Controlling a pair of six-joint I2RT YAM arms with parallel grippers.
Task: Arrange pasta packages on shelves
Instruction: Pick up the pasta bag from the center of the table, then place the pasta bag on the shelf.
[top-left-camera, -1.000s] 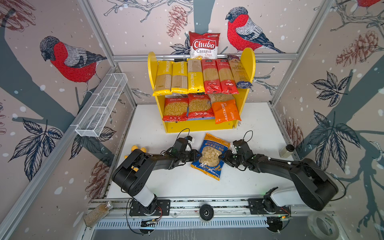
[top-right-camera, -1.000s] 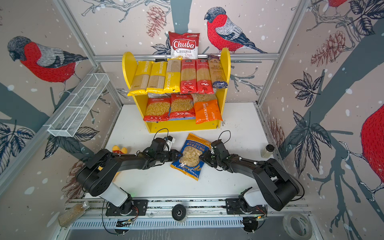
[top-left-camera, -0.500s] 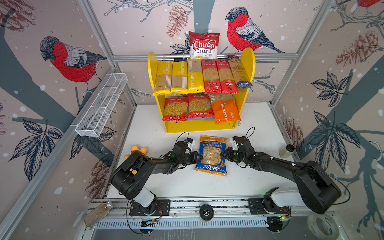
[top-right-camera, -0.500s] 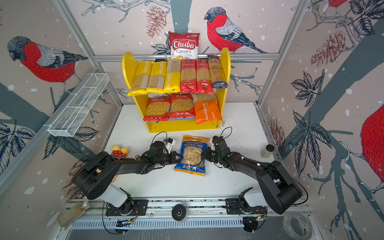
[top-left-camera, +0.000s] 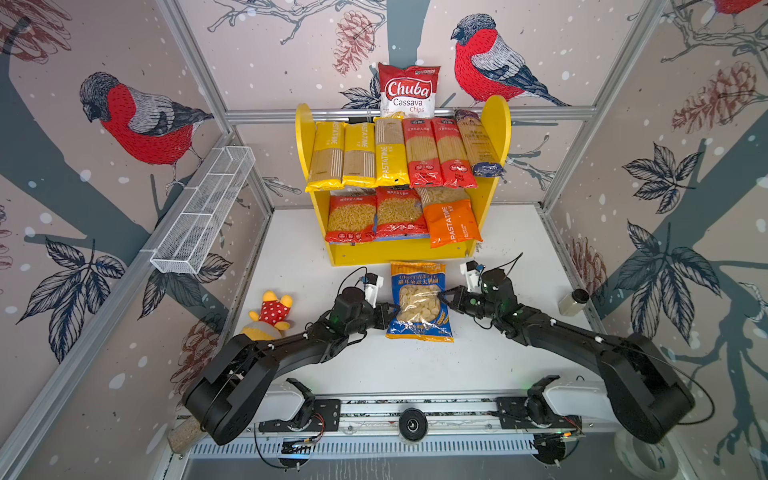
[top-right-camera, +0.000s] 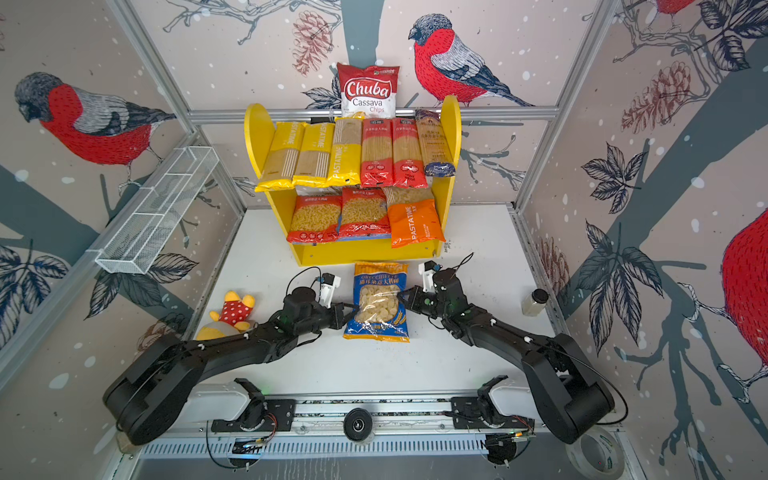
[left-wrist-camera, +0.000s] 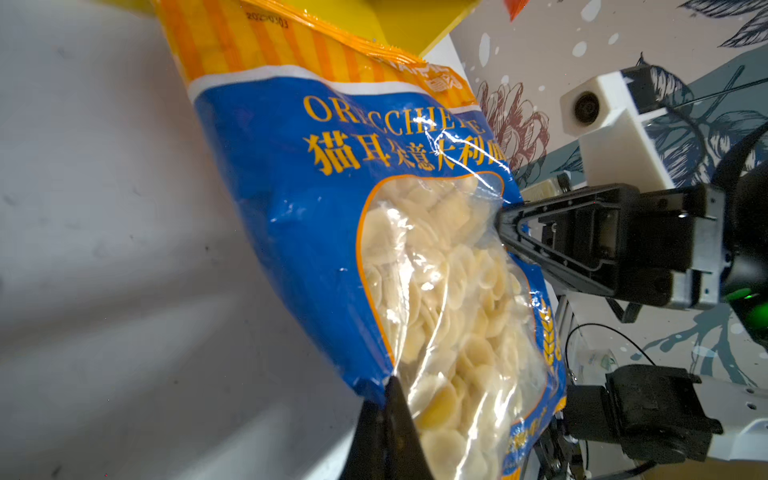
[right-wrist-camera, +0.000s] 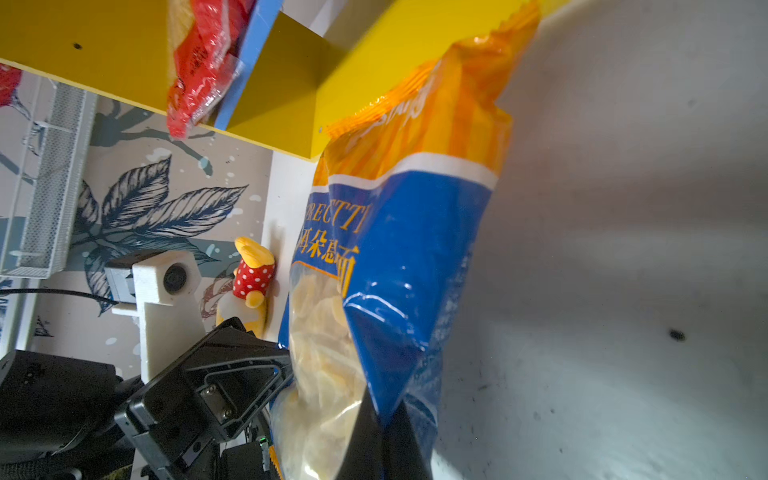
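Observation:
A blue and orange bag of orecchiette pasta (top-left-camera: 419, 301) (top-right-camera: 378, 301) sits in front of the yellow shelves (top-left-camera: 395, 254) (top-right-camera: 353, 254), its orange top end towards them. My left gripper (top-left-camera: 392, 311) (left-wrist-camera: 388, 386) is shut on the bag's left edge. My right gripper (top-left-camera: 442, 296) (right-wrist-camera: 386, 415) is shut on its right edge. Whether the bag is off the table I cannot tell. Long yellow (top-left-camera: 357, 153), red (top-left-camera: 440, 151) and dark (top-left-camera: 478, 141) pasta packages fill the upper board. Two red bags (top-left-camera: 351, 218) and an orange one (top-left-camera: 453, 222) stand on the lower board.
A Chuba chips bag (top-left-camera: 409, 89) stands behind the rack. A polka-dot plush toy (top-left-camera: 272, 311) lies left of my left arm. A white wire basket (top-left-camera: 203, 212) hangs on the left wall. A small bottle (top-left-camera: 573, 301) stands by the right wall.
Both grippers have closed on the bag's side edges. The bag has turned from slanted to square with the shelves and shifted slightly towards them.

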